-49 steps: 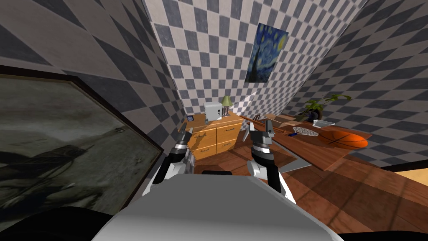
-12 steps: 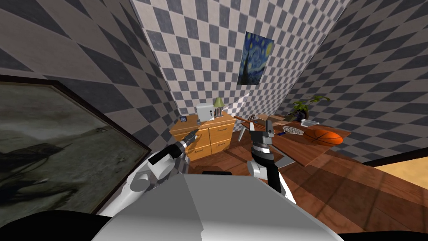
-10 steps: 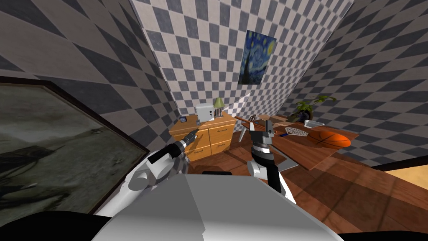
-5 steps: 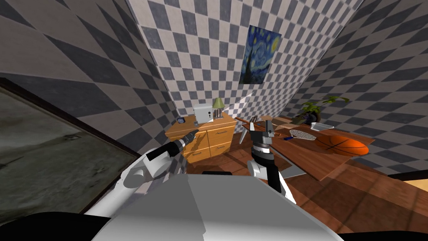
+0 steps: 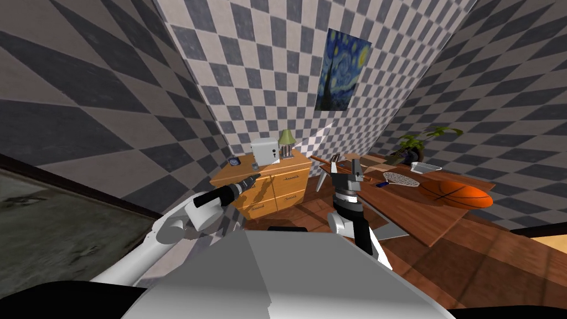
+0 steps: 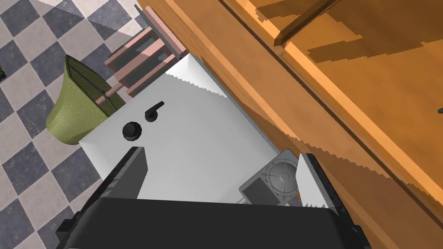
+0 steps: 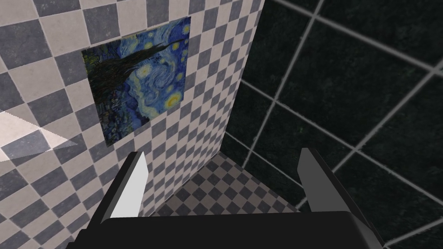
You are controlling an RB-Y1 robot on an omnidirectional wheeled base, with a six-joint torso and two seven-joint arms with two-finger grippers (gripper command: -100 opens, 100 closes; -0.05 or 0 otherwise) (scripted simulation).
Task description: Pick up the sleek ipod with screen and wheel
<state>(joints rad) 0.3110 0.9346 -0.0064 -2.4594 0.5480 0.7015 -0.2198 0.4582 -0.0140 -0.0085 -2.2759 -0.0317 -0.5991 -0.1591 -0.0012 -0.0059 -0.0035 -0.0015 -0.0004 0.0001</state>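
ipod (image 6: pixel 271 183): one, grey, with a dark screen and a round wheel, on top of the one wooden dresser (image 6: pixel 346 90), just beside a white box (image 6: pixel 190 138). in the head view it is a small grey speck (image 5: pixel 254 165) near the dresser's front edge, between a clock (image 5: pixel 235 161) and the box.

counted on the dresser: one ipod, one box with one knob and one small handle, one green lamp (image 6: pixel 71 110), one clock. well apart, on a table (image 5: pixel 410 213) to the right: one orange ball (image 5: pixel 460 194) and one racket (image 5: pixel 402 178).

the ipod's face is turned toward the left wrist camera. its long axis runs at a slant across the claw's gap: the screen end lies nearest the claw's dark body and is partly hidden by it, and the wheel end points away, toward the dresser's edge.

left claw (image 6: pixel 220 177): its two fingers are spread wide, with the ipod in the gap, close against one finger (image 6: pixel 310 183) (whether they touch, i cannot tell). nothing is pinched. the other finger sits in front of the box.

right claw (image 7: pixel 223 173): raised ahead of the chest, fingers spread wide, holding nothing.
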